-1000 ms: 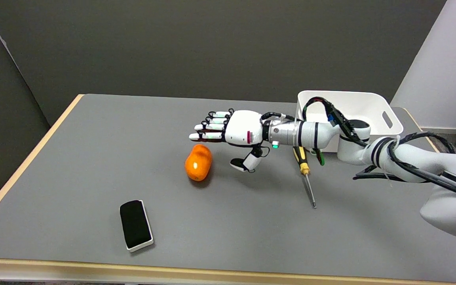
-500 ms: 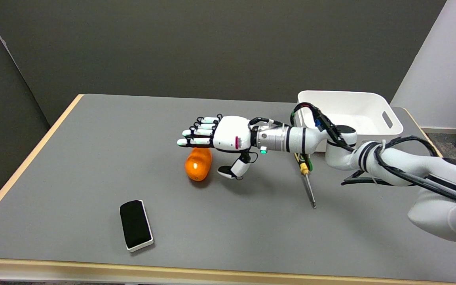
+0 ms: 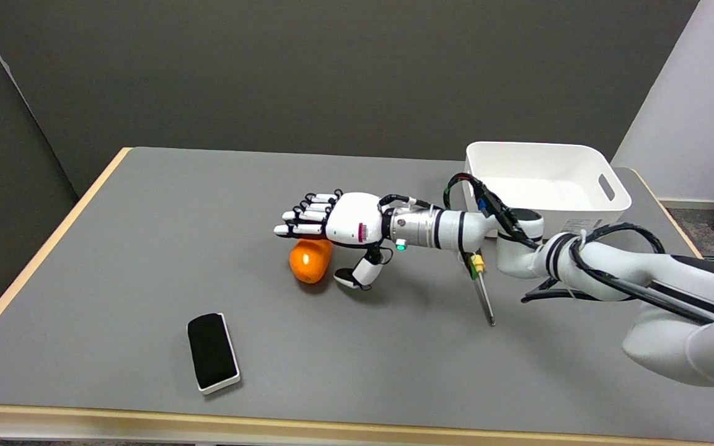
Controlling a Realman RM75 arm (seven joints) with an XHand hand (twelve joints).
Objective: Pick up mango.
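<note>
- Grey table (image 3: pixel 146 248) with a light wood edge, dark grey wall behind it.
- Orange oblong mango (image 3: pixel 309 263) lies on the table top about mid-table, left of centre, its long axis running roughly near-to-far. Not lifted, resting on the surface.
- Right hand (image 3: pixel 332 232), black-and-white and many-fingered, reaches in from the lower right on a white arm (image 3: pixel 611 272) with black cable bundles.
- Hand is spread wide: fingers (image 3: pixel 307 217) stretched out nearly straight and flat, pointing left, lying over the far top end of the mango. Cannot tell whether they touch it or sit just above it.
- Thumb (image 3: pixel 357 275) hangs down apart from the fingers, its tip low near the table, just beside the mango's right side. Small gap seems to show between thumb tip and fruit; contact unclear.
- Nothing is gripped; the mango sits between fingers above and thumb at the side, unclosed.
- Green light shows on the wrist underside.
- Screwdriver (image 3: pixel 484 291) with a yellow-and-black handle and thin metal shaft lies on the table right of the hand, tip pointing toward the near edge; the handle is partly hidden behind the forearm.
- White plastic bin (image 3: pixel 617 192) with a handle slot stands at the far right of the table, behind the arm.
- Black rectangular eraser-like block in a white base (image 3: pixel 211 352) lies near the front edge, well apart from the mango, on its near left.
</note>
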